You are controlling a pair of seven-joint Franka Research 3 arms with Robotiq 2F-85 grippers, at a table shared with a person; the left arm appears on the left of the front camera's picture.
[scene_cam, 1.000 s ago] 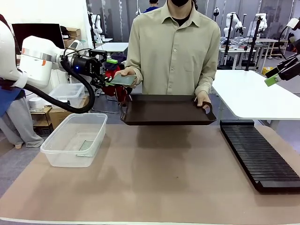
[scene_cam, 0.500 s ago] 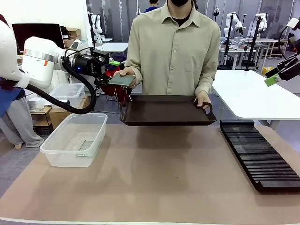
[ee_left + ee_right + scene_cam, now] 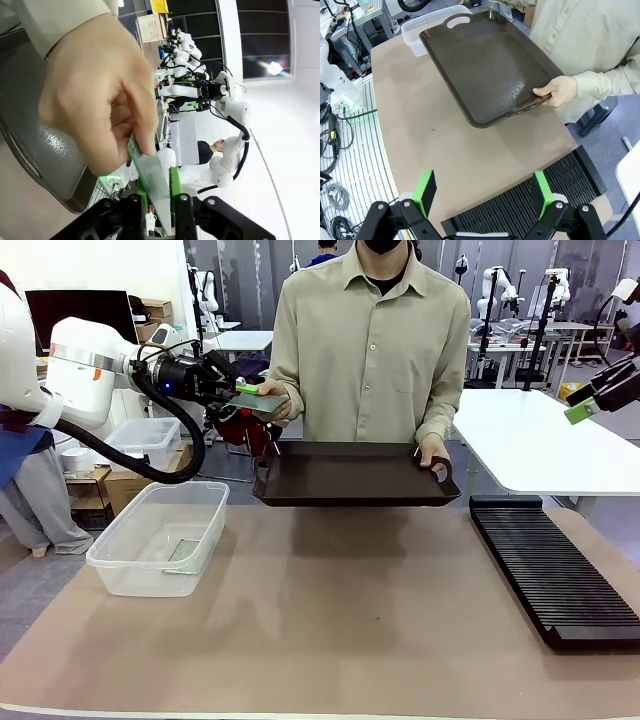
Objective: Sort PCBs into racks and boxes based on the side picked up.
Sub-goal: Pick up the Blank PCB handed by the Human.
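While one short edge of a green board (image 3: 149, 167) is pinched by a person's hand (image 3: 95, 100), its opposite edge is between the closing jaws of the left end effector (image 3: 241, 390). In the left wrist view the two green pads (image 3: 174, 177) are seen closing in on either side of the thin board, so the end effector is not yet clenched on it. The board is held roughly level in the air, beyond the desk's far edge and towards its far left corner, well above the surface of the desk (image 3: 380, 640).

A dark brown tray (image 3: 350, 480) is held by the person's other hand (image 3: 436, 454) above the middle of the far edge, clear of the surface and just beside the held board on its right.

A clear tub (image 3: 135, 578) is placed near the left edge of the desk. A second board (image 3: 186, 549) is seen lying flat on the tub's floor, towards the corner nearest the middle of the desk.

A long black rack (image 3: 555, 575) with many narrow slots is laid along the right edge, running from the far side towards the near side.

The right end effector (image 3: 483, 187) is raised above the right edge, over the rack. Its jaws are spread wide and nothing is held between them.
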